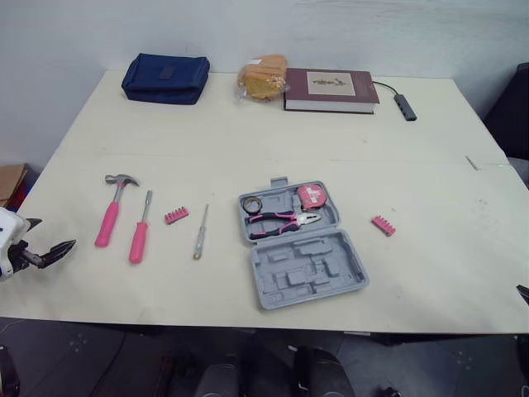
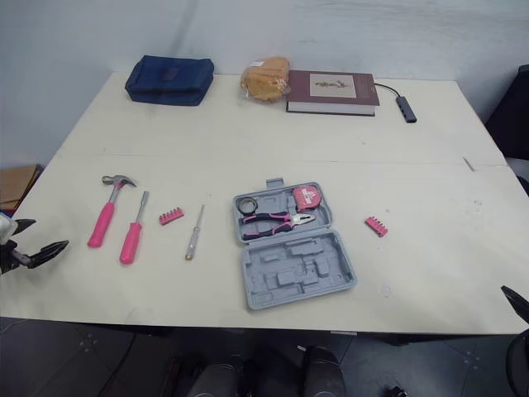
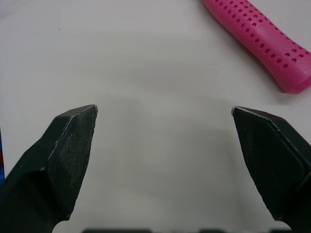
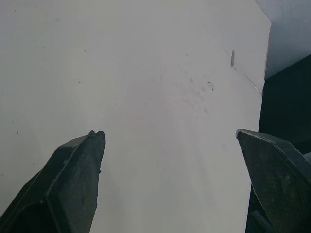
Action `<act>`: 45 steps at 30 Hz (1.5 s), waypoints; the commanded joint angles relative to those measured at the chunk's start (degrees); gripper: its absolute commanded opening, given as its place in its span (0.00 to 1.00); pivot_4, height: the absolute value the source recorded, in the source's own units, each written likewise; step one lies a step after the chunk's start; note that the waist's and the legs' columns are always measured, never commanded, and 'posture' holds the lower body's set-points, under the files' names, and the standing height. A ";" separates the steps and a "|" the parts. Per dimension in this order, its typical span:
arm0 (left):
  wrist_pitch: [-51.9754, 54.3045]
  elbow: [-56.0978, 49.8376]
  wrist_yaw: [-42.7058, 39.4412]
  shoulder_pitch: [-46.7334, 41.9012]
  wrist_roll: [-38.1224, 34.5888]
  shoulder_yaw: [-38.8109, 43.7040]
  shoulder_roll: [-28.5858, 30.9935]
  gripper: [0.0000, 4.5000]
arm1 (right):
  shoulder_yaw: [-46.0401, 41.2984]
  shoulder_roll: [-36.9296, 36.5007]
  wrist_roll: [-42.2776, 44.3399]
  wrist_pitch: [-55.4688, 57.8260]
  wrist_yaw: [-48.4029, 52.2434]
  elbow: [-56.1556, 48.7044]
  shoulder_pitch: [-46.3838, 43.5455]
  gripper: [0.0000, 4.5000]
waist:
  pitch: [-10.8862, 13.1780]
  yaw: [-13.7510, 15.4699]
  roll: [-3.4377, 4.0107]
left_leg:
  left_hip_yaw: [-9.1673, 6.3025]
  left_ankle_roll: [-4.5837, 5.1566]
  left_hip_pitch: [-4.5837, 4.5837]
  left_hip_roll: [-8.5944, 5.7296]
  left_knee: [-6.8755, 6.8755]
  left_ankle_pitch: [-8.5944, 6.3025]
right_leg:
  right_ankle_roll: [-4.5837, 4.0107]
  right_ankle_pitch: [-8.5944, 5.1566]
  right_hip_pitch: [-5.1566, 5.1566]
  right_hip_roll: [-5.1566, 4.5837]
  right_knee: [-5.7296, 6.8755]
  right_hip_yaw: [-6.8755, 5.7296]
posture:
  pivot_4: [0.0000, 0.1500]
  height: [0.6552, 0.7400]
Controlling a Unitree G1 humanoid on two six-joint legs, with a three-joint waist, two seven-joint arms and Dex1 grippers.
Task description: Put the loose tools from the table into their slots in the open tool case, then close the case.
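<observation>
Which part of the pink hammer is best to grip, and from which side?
Grip the hammer at mid-handle, from above, with the nearby left gripper, whose jaws stand open. The pink handle lies flat, straight and narrow, so the jaws can close across it; the metal head is uneven. Mind the screwdriver lying beside it.

A pale table [image 1: 248,132] carries, along its far edge, a blue pouch [image 1: 165,78], a plastic-wrapped bundle [image 1: 263,77], a book [image 1: 331,89] and a cabled adapter [image 1: 405,107]. Nearer lie a pink hammer [image 1: 111,209], a pink-handled screwdriver [image 1: 140,229], a red bit strip [image 1: 176,216], a thin screwdriver [image 1: 201,232], the open grey tool case [image 1: 310,269] and a second bit strip [image 1: 383,225].
</observation>
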 commanded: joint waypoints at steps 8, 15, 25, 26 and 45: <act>8.49 -11.66 -12.24 -4.53 -8.82 2.81 -5.53 0.99 | 0.86 -0.86 5.15 3.69 1.55 -3.80 -2.53 1.00 | 0.02 0.17 0.04 | -0.05 0.00 0.07 -0.01 0.03 -0.01 | 0.00 0.00 0.13 0.02 0.00 0.02 | 1.00 1.00; 18.32 -43.28 -12.08 2.73 -12.32 -3.20 -16.09 0.99 | 10.42 -1.07 9.54 17.11 0.59 -16.55 -8.77 1.00 | 0.07 -0.07 0.17 | -0.01 0.01 0.02 0.10 0.17 0.00 | -0.05 0.03 0.16 0.03 -0.07 0.22 | 1.00 1.00; 36.47 -73.70 -4.91 9.95 -11.46 -15.96 -22.05 0.14 | 30.53 0.54 4.33 25.79 -4.90 -24.43 -22.97 0.19 | 0.12 0.19 0.26 | -0.08 -0.05 -0.07 0.17 0.22 0.01 | -0.08 0.01 0.20 0.33 -0.23 0.26 | 1.00 1.00; 37.11 -74.48 -4.11 10.14 -10.91 -16.67 -22.21 0.02 | 31.74 0.57 3.77 26.30 -5.37 -24.47 -24.06 0.05 | 0.12 0.27 0.26 | -0.09 -0.07 -0.06 0.18 0.22 0.02 | -0.08 0.00 0.20 0.41 -0.21 0.25 | 1.00 1.00; 48.40 -81.31 6.49 10.77 -5.42 -26.44 -27.42 0.00 | 52.54 6.15 -10.99 26.37 -8.12 -5.23 -47.66 0.01 | 0.28 1.43 0.55 | -0.66 -0.09 -0.73 0.30 1.05 0.02 | -0.13 0.06 0.11 0.68 -0.20 -0.04 | 1.00 1.00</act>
